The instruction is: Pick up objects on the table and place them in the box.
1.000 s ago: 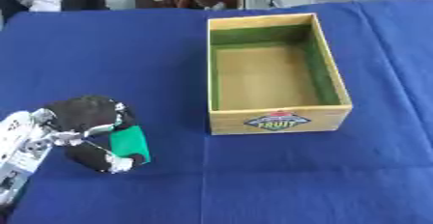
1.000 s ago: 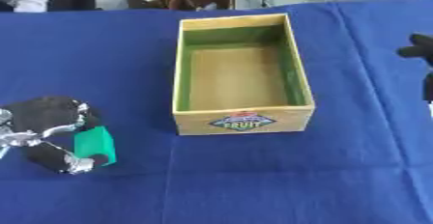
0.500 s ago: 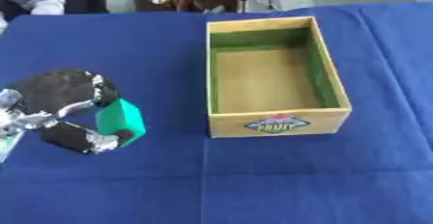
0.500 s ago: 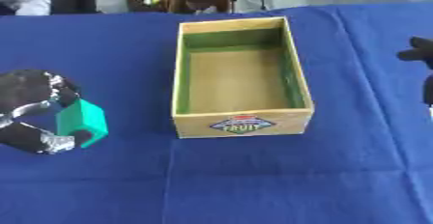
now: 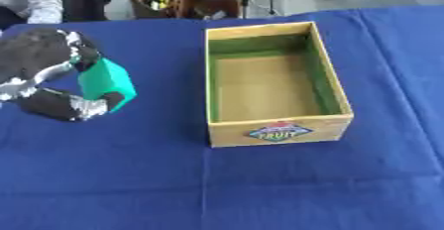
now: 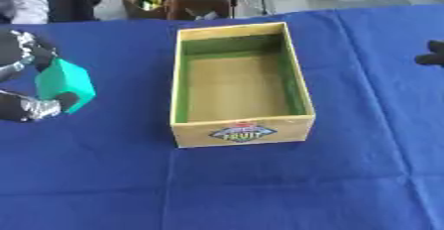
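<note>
My left hand [image 5: 48, 83] is gripping the green block [image 5: 106, 80], fingers curled round it, and I am carrying it higher than a second ago; placing comes next. The box is sitting empty on the blue cloth [image 5: 260, 189]. Its front label is reading "FRUIT". My right hand [image 6: 431, 55] is barely showing at the edge; cannot tell its fingers.

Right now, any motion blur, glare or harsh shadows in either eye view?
Left eye view: left hand and the green block it grips are smeared; box reads sharper. Right eye view: same smear on that hand; right hand is a dark soft blob at the right edge. Both views: even lighting, no glare on the blue cloth, only a soft shadow beside the box.
</note>
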Robot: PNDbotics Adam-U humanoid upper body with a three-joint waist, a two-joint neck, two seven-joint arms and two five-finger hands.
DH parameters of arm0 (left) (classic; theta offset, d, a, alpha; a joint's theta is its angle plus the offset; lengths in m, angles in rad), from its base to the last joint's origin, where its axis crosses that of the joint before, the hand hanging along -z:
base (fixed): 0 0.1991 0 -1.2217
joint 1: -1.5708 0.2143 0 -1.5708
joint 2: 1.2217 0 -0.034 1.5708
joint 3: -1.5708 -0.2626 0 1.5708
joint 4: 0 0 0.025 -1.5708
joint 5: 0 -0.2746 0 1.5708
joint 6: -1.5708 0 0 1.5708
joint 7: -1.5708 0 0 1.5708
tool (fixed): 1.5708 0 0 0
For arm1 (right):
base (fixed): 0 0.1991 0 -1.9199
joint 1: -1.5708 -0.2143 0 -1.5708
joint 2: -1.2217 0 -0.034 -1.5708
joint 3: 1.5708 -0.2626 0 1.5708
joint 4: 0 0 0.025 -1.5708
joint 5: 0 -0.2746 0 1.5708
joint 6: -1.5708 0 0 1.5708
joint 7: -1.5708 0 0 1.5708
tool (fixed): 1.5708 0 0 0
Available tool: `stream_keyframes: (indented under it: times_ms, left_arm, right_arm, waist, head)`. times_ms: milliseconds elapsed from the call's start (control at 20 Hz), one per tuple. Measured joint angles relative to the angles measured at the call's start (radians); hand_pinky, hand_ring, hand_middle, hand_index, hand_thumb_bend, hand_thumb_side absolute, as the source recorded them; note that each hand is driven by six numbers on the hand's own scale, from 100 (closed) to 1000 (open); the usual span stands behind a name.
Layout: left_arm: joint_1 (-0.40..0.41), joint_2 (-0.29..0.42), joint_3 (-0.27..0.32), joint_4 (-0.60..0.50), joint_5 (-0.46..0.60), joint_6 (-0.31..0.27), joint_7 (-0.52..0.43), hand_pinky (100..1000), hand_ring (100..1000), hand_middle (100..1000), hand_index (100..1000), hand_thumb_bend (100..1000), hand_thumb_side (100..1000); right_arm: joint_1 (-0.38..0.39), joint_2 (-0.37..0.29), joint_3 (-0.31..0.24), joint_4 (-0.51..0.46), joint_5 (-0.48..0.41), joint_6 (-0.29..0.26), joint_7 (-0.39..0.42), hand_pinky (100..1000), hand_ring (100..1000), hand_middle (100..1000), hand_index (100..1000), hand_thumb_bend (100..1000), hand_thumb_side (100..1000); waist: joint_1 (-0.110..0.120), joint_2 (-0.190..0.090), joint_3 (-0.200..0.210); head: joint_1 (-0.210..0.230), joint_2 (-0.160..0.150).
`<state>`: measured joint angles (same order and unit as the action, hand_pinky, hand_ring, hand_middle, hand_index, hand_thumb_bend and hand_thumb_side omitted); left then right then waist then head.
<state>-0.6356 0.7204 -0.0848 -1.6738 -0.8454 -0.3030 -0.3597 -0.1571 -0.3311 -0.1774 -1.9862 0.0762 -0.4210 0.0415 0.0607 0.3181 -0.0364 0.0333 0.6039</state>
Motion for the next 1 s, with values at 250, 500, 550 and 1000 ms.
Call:
stream_keyframes:
  times_ms: [250,500,550,1000]
  left_arm:
    - [-0.065,-0.004,0.002,0.094,-0.003,-0.007,0.066,422,423,379,584,100,903]
    - [-0.114,-0.035,0.003,0.171,-0.008,-0.017,0.125,392,394,355,556,100,888]
    - [-0.121,-0.041,0.003,0.185,-0.008,-0.02,0.136,391,393,354,555,100,887]
    - [-0.178,-0.094,0.004,0.298,0.039,-0.095,0.182,361,368,336,530,100,886]
  right_arm:
    - [-0.02,-0.009,0.012,0.0,-0.025,-0.006,0.006,962,921,698,873,100,817]
    - [-0.04,-0.017,0.019,0.0,-0.057,-0.009,0.008,959,919,699,873,100,817]
    - [-0.045,-0.018,0.021,0.0,-0.062,-0.01,0.009,959,919,699,873,100,816]
    - [-0.086,-0.027,0.037,0.0,-0.11,-0.042,0.013,952,915,701,871,100,807]
  waist:
    - [0.009,0.0,-0.031]
    - [0.02,0.002,-0.061]
    - [0.022,0.004,-0.066]
    - [0.034,0.024,-0.101]
  head:
    - [0.019,-0.007]
    - [0.039,-0.011]
    - [0.042,-0.012]
    - [0.074,-0.027]
